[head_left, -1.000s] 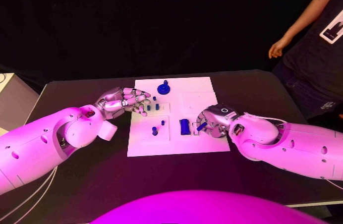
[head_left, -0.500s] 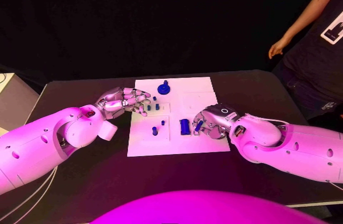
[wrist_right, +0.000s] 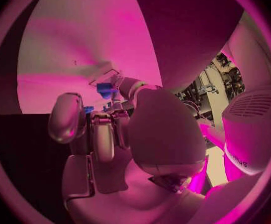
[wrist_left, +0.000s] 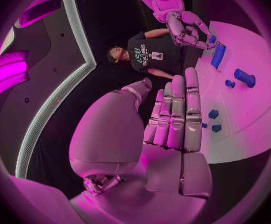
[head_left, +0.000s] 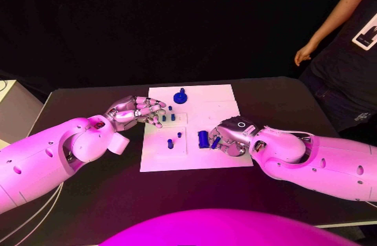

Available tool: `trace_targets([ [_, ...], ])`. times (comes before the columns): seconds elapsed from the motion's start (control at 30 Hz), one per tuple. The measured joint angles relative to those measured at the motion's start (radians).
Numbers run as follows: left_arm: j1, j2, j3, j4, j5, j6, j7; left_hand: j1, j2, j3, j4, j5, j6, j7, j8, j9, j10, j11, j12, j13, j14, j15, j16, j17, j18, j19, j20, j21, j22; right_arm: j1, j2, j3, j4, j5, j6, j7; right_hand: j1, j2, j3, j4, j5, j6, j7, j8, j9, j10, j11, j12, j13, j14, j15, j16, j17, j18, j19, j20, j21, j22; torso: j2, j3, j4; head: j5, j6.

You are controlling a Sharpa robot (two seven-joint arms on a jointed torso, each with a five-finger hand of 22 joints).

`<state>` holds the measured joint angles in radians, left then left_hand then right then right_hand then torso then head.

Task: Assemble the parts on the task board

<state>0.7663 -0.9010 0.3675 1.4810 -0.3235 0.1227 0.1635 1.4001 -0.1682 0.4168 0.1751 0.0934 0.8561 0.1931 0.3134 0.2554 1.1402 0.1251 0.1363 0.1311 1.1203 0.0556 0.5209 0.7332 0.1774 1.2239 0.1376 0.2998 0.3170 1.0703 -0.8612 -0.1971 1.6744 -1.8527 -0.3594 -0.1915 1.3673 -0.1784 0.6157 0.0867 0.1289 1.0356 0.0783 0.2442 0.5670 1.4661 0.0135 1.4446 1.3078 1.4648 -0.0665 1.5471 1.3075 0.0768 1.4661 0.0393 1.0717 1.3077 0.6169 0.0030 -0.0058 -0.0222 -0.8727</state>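
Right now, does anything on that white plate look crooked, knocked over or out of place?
Nothing looks spilled or broken. On the task board, several small blue parts stand upright, and a longer blue block lies beside the right hand, which holds a blue piece at a slant. The left hand hovers by the board's edge.

A black table point(head_left: 94, 197) is seen spanning the scene, its far edge meeting a dark backdrop and its near right corner showing a pale edge. A white task board point(head_left: 216, 107) is laid flat directly on it, roughly at the middle, with one short side turned to the near edge and the other to the far edge. Bare black surface is left on all sides of the board, a broad stretch on the left and right and a narrower strip beyond the far side.
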Motion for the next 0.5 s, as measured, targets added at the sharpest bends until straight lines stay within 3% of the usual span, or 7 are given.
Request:
trace_targets([
  [0.5,0.0,0.001,0.0,-0.001,0.0,0.003,-0.002,0.0,0.0,0.0,0.0,0.0,0.0,0.0,0.0,0.0,0.0,0.0,0.0,0.0,0.0,0.0,0.0,0.0,0.0,0.0,0.0,0.0,0.0,0.001,0.011,-0.007,-0.013,-0.086,0.029,0.026,0.013,-0.013,0.015,-0.026,0.0,-0.003,0.0,0.004,0.013,0.0,0.0,-0.003,0.0,0.0,0.0,0.0,0.0,0.0,0.0,0.0,-0.023,0.0,0.0,0.0005,0.0001,0.003,0.0],
])
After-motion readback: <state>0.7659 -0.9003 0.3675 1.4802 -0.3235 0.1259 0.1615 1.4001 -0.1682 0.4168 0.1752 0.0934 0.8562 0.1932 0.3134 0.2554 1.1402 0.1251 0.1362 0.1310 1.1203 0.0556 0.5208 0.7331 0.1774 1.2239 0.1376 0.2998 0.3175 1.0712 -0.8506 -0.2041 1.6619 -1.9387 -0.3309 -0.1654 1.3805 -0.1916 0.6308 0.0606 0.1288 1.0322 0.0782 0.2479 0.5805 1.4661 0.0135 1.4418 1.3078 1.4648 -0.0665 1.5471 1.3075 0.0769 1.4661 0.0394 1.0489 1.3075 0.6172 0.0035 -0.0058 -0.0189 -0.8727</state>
